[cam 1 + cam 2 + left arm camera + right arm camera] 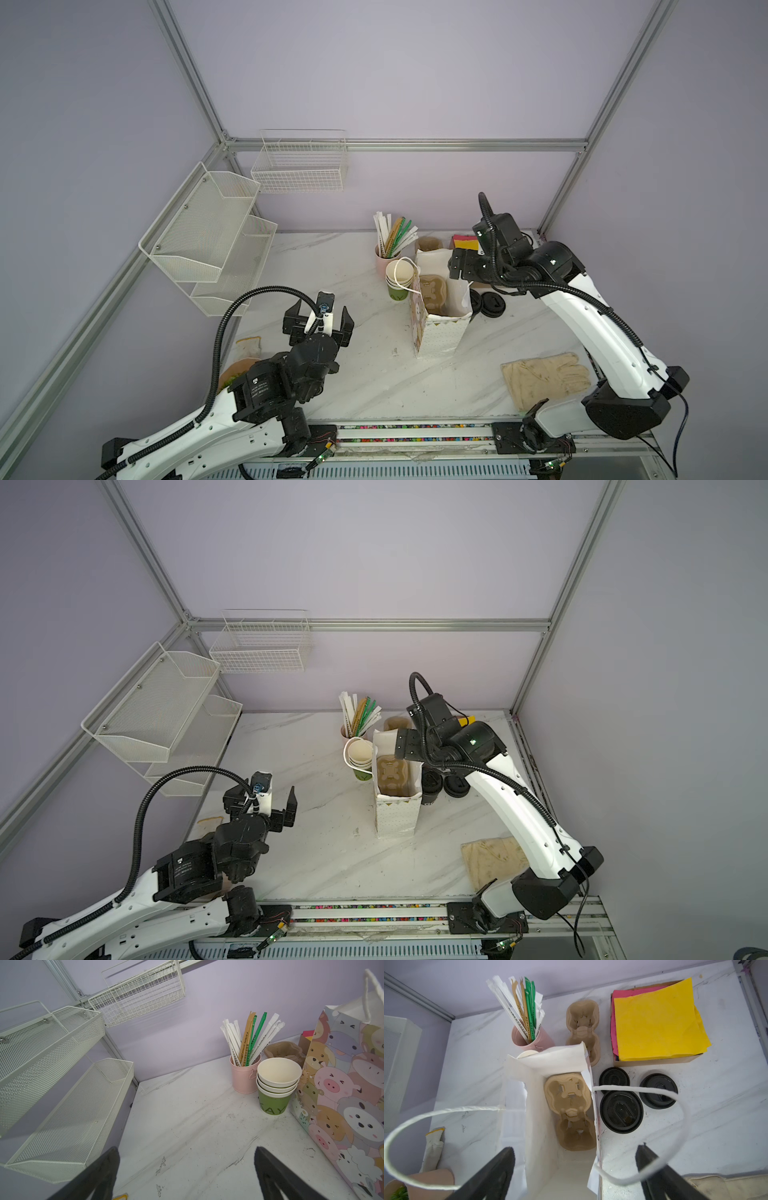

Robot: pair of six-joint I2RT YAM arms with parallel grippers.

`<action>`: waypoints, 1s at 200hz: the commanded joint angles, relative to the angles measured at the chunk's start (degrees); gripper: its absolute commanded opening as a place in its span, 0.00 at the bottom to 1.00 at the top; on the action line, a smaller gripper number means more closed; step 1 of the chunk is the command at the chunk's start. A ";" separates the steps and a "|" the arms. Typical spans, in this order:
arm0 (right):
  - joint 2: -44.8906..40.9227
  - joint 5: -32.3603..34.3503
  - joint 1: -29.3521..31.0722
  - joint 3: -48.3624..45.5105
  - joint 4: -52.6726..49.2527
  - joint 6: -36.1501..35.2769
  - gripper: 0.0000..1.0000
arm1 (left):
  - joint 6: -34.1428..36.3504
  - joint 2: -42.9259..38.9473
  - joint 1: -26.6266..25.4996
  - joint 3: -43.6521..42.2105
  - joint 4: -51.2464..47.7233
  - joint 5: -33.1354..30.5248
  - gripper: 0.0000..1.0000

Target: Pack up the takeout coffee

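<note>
The takeout coffee [621, 1111] stands on the table right beside the paper bag [517, 1105]. Its black lid [430, 783] sits higher than the loose lids near it, and its side barely shows. A brown pulp cup carrier [571, 1109] lies in the bottom of the bag [436, 336]. My right gripper [574, 1157] hangs open above the bag's mouth with nothing between its fingers. The bag's cord handle [675, 1136] crosses in front of one finger. My left gripper [187, 1153] is open and empty over bare table, well to the left of the bag [342, 1095].
A stack of green cups [274, 1103] and a pink cup of straws [244, 1078] stand to the left of the bag. Two loose lids [658, 1091], a second carrier [582, 1028] and a box of napkins [654, 1022] lie beyond. A glove [544, 378] lies front right; wire racks [208, 232] hang left.
</note>
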 commanded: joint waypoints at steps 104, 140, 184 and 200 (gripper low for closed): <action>-13.52 9.43 -6.73 -10.02 -10.36 9.51 0.97 | 1.00 0.01 0.44 -2.24 1.44 -0.06 1.00; -14.78 6.31 -10.59 -16.83 -7.86 7.68 0.97 | 1.11 0.38 0.46 -2.22 1.36 0.03 1.00; -16.22 -2.98 -18.33 -26.65 -0.94 1.93 0.96 | 1.15 0.77 0.55 -2.22 1.23 0.12 1.00; -15.73 -6.09 -18.67 -29.39 1.85 1.15 0.96 | 1.14 1.06 0.48 -2.22 1.27 0.21 1.00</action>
